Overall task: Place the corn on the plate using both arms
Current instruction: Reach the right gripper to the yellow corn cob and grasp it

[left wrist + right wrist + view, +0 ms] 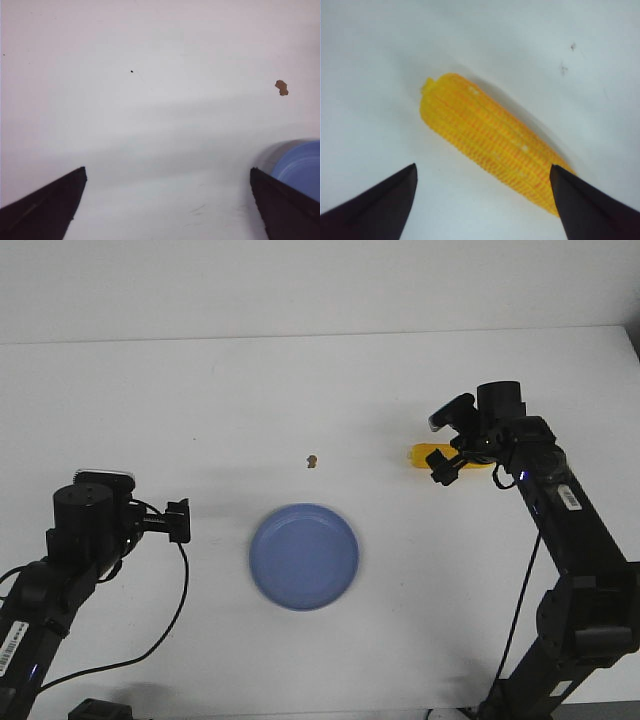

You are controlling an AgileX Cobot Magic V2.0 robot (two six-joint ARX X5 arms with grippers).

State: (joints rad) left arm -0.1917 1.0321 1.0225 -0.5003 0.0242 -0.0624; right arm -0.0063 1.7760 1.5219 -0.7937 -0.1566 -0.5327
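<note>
front view looks down over the whole table; both wrist views sit close above it.

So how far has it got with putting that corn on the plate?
Early on. Done: the right gripper has come close to the corn, open, fingers not yet on either side. In hand: moving in to grip it; the corn lies on the table. Left: lift and carry to the empty plate. The left gripper waits open nearby.

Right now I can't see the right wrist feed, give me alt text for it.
A yellow corn lies diagonally on the white table, close ahead of the open right claw. Its two dark fingertips are spread wide, one partly covering the cob's near end; no grip yet.
</note>
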